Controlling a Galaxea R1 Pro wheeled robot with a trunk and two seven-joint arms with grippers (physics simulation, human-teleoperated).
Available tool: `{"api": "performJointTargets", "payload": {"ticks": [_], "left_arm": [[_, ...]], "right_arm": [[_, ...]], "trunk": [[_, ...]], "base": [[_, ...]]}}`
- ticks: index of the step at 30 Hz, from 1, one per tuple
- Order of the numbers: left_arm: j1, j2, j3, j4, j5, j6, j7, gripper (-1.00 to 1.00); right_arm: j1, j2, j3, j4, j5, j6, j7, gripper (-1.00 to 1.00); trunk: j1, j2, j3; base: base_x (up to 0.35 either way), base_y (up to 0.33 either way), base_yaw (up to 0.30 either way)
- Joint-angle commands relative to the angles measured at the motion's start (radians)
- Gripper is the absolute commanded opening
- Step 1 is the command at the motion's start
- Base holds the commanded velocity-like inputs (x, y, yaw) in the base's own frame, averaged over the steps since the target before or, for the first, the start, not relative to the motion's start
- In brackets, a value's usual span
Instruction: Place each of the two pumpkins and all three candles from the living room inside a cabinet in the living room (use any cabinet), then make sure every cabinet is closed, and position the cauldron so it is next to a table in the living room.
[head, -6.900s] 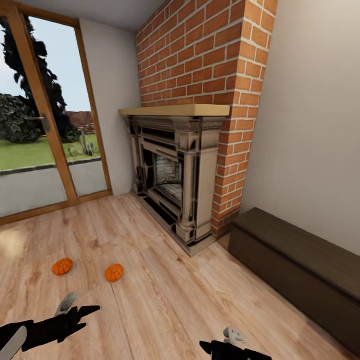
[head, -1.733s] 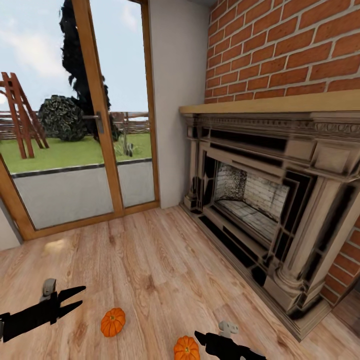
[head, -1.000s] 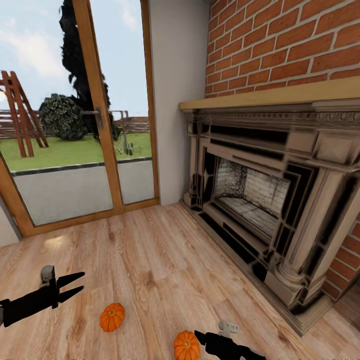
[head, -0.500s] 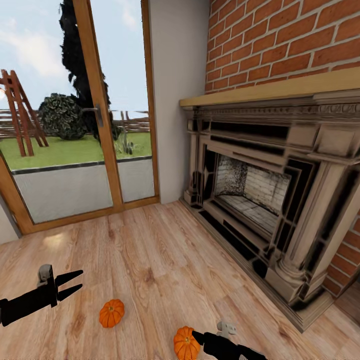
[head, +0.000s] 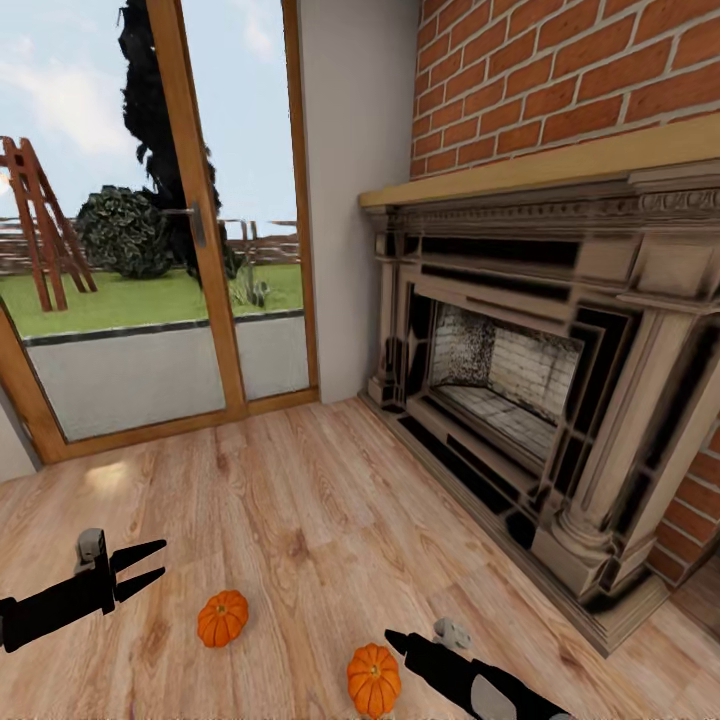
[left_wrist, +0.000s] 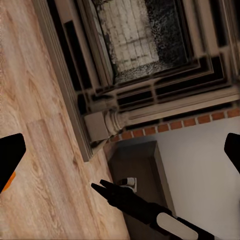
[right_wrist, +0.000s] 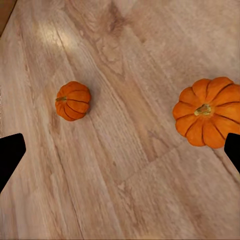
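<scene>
Two small orange pumpkins lie on the wood floor. One pumpkin (head: 222, 618) (right_wrist: 73, 100) is ahead of my left gripper (head: 148, 566), which hovers open a short way to its left. The nearer pumpkin (head: 373, 680) (right_wrist: 209, 118) sits just left of my right gripper (head: 398, 640), whose black fingers (right_wrist: 10, 159) stand wide apart, open, above the floor. One end of the dark-brown cabinet (left_wrist: 145, 167) shows beyond the fireplace base in the left wrist view, with my left gripper (left_wrist: 120, 150) open. The candles, cauldron and table are out of view.
A tall stone fireplace (head: 560, 400) under a brick chimney (head: 560, 80) fills the right side, its plinth (head: 600, 610) jutting onto the floor. Wood-framed glass doors (head: 200, 250) stand at the back left. Open wood floor (head: 300, 500) lies ahead.
The camera has driven up to the pumpkins and the fireplace. Over the last second my right arm has reached forward beside the nearer pumpkin; the left gripper has barely moved.
</scene>
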Motion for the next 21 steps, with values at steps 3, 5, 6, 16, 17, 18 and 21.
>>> {"api": "performJointTargets", "payload": {"ticks": [3, 5, 6, 16, 17, 18, 21], "left_arm": [[-0.001, 0.0, 0.0, 0.0, 0.004, 0.008, -0.001, 1.0], [-0.001, 0.0, 0.0, 0.0, 0.004, 0.008, -0.001, 1.0], [-0.001, 0.0, 0.0, 0.0, 0.004, 0.008, -0.001, 1.0], [-0.001, 0.0, 0.0, 0.0, 0.004, 0.008, -0.001, 1.0], [-0.001, 0.0, 0.0, 0.0, 0.004, 0.008, -0.001, 1.0], [-0.001, 0.0, -0.001, 0.0, 0.004, 0.008, -0.001, 1.0], [-0.001, 0.0, -0.002, 0.0, 0.004, 0.008, -0.001, 1.0]], "right_arm": [[-0.002, 0.002, 0.003, -0.008, -0.01, -0.001, -0.02, 1.0], [-0.005, 0.003, 0.003, -0.01, -0.01, -0.005, -0.06, 1.0], [-0.006, 0.003, 0.003, -0.012, -0.01, -0.006, -0.082, 1.0], [-0.008, 0.003, 0.003, -0.045, -0.009, -0.009, -0.133, 1.0], [-0.008, 0.003, 0.003, -0.045, -0.009, -0.009, -0.133, 1.0], [-0.008, 0.003, 0.003, -0.045, -0.01, -0.009, -0.134, 1.0], [-0.008, 0.003, 0.002, -0.045, -0.011, -0.01, -0.134, 1.0]], "trunk": [[0.011, -0.022, -0.01], [0.019, -0.036, -0.017], [0.023, -0.043, -0.02], [0.057, -0.106, -0.048], [0.057, -0.106, -0.048], [0.057, -0.106, -0.048], [0.057, -0.106, -0.048]], "base": [[0.0, 0.0, 0.0], [0.0, 0.0, 0.0], [0.0, 0.0, 0.0], [0.0, 0.0, 0.0], [0.0, 0.0, 0.0], [0.0, 0.0, 0.0], [0.0, 0.0, 0.0]]}}
